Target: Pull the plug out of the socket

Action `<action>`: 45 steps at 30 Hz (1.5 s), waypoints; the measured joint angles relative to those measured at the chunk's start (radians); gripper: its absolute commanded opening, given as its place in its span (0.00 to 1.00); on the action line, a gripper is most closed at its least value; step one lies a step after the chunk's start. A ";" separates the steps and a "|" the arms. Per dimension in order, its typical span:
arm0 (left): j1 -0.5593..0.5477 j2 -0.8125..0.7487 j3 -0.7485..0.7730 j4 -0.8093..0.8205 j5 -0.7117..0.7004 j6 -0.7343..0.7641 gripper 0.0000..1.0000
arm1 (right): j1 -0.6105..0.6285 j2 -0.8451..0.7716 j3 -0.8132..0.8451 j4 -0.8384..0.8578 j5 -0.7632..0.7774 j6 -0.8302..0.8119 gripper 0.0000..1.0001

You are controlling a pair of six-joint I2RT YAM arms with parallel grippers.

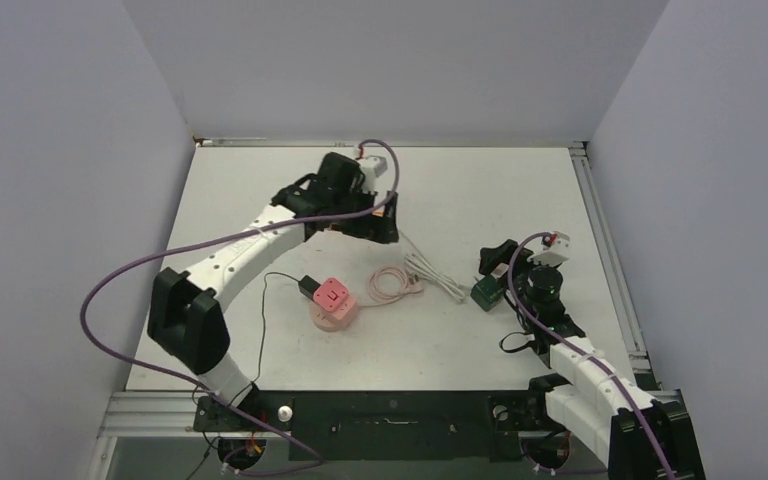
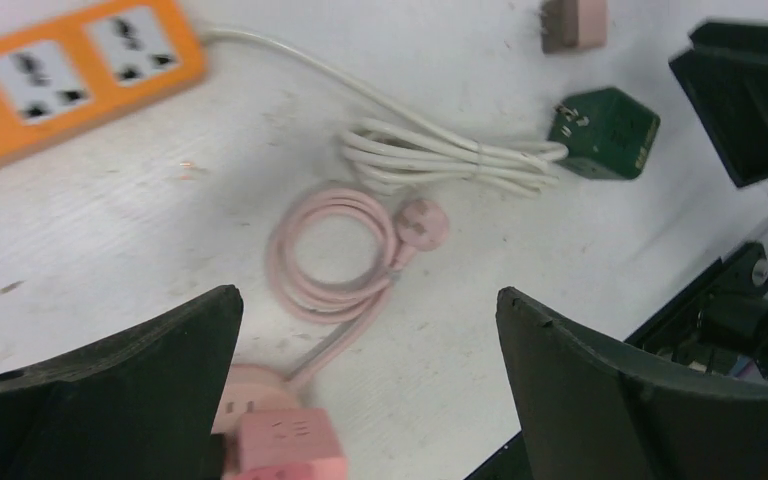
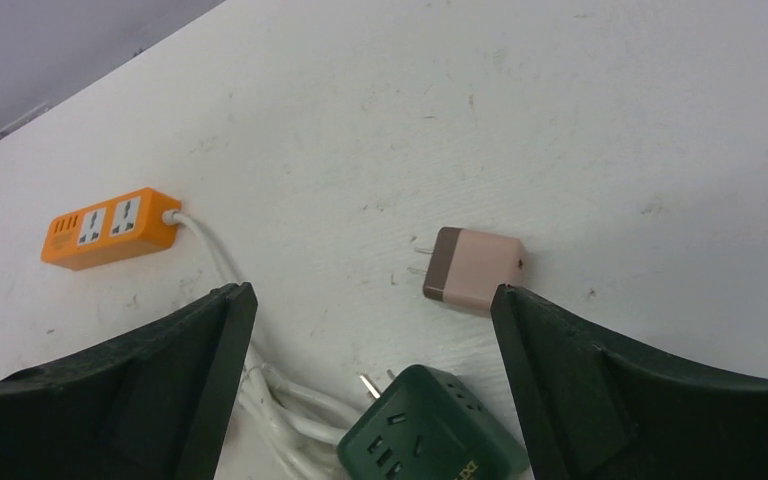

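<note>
Robot lab test cell

A bare white table (image 1: 480, 200) is boxed in by plain grey panels (image 1: 60, 150), with metal rail (image 1: 601, 232) along its edge and the cabled left arm (image 1: 250, 250) and right arm (image 1: 580, 370) bolted at the front.

The orange power strip (image 3: 110, 228) sat flat on the white table (image 3: 560, 100), its white cable (image 2: 450, 160) gathered in a bundle. A pink cord (image 2: 330, 250) lay coiled just beside it.

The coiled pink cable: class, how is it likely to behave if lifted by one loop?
Probably floppy: the pink cable lies in loose loops with no visible tie, so it would likely sag and uncoil. Its free pink plug would probably dangle. The other end runs towards the pink socket, which might drag along.
</note>
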 measured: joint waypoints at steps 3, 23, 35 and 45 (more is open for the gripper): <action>0.140 -0.089 -0.040 0.010 0.029 0.021 0.96 | 0.075 0.011 0.026 -0.031 0.011 0.007 1.00; 0.414 -0.436 -0.491 0.078 0.019 0.096 0.96 | 0.552 0.545 0.280 -0.047 0.156 0.172 0.87; 0.397 -0.446 -0.497 0.089 0.084 0.098 0.97 | 0.565 0.769 0.424 0.011 0.166 0.158 0.68; 0.362 -0.441 -0.497 0.089 0.118 0.118 0.98 | 0.565 0.882 0.524 0.024 0.172 0.108 0.18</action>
